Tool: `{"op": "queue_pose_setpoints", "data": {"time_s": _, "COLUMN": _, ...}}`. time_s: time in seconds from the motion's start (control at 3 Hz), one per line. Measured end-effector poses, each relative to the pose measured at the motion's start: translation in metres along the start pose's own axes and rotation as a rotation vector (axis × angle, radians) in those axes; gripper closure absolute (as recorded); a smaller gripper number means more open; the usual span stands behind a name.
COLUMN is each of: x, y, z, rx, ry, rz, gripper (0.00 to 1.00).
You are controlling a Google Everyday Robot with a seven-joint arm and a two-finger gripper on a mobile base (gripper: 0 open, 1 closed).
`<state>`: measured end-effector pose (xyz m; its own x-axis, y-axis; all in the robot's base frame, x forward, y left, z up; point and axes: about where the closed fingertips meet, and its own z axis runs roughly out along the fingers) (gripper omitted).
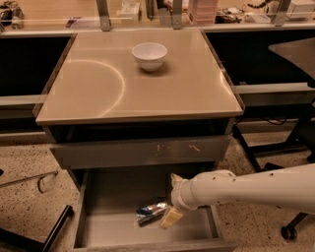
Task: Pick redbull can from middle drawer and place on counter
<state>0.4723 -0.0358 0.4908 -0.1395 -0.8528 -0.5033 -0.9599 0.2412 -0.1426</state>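
Note:
The redbull can (151, 212) lies on its side on the bottom of the open middle drawer (106, 231), low in the camera view. My gripper (169, 200) reaches in from the right on the white arm, just right of the can. Its fingers are spread, one pale fingertip (170, 218) beside the can's right end and the other up near the drawer's back. Nothing is between them. The tan counter (172, 88) with its curved arc mark is above the drawers.
A white bowl (149, 55) stands at the counter's back middle. A shut grey drawer front with pale scratches (142, 152) overhangs the open drawer. A cluttered ledge (206, 12) runs behind. Chair legs (288, 229) stand on the floor at right.

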Motion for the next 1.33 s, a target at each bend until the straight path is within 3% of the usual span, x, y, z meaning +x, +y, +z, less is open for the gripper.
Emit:
{"op": "queue_pose_setpoints", "data": {"time_s": 0.33, "x": 0.017, "y": -0.02, "z": 0.019, "rx": 0.021, "ry": -0.054, "rz": 0.02, "gripper": 0.0}}
{"op": "queue_pose_setpoints", "data": {"time_s": 0.67, "x": 0.034, "y": -0.025, "z": 0.042, "rx": 0.001, "ry": -0.076, "rz": 0.038, "gripper": 0.0}}
{"op": "queue_pose_setpoints", "data": {"time_s": 1.33, "x": 0.035, "y": -0.016, "z": 0.091, "rx": -0.102, "ry": -0.082, "rz": 0.012, "gripper": 0.0}}
